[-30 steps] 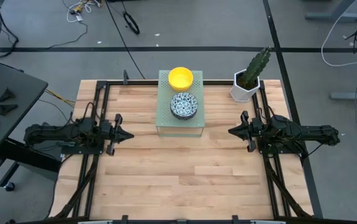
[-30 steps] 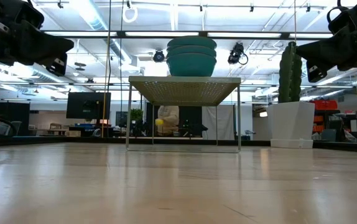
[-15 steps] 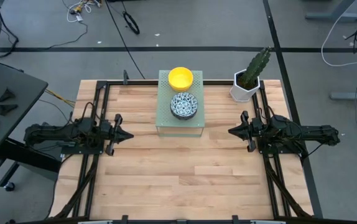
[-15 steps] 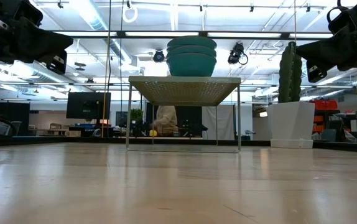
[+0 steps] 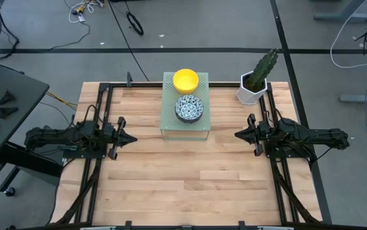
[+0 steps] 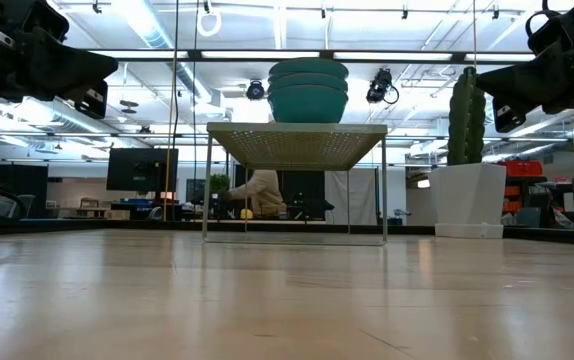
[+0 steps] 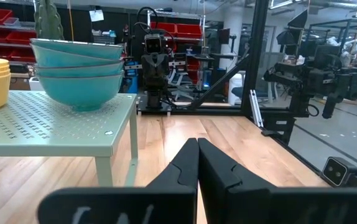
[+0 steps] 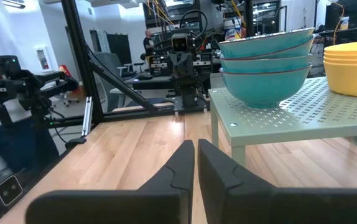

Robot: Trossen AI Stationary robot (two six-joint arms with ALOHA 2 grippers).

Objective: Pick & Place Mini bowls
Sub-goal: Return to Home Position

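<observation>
flanking mini bowls (image 5: pixel 189 107), left arm (image 5: pixel 75 137), right arm (image 5: pixel 298 136)

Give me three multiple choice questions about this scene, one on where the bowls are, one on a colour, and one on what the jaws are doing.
1. Where do the yellow stack and the blue-patterned stack stand?
A. on the floor
B. on the green shelf
C. inside a drawer

2. In the left wrist view, what colour are the blue-patterned stack's outer walls?
A. red
B. black
C. teal

3. How do the jaws of the left arm and the right arm stand?
A. shut and empty
B. shut on a bowl
C. wide open

Answers:
1 B, both stacks sit on the perforated shelf top.
2 C, the bowls' outsides show teal from the side.
3 A, each wrist view shows the jaws together with nothing between them.
</observation>
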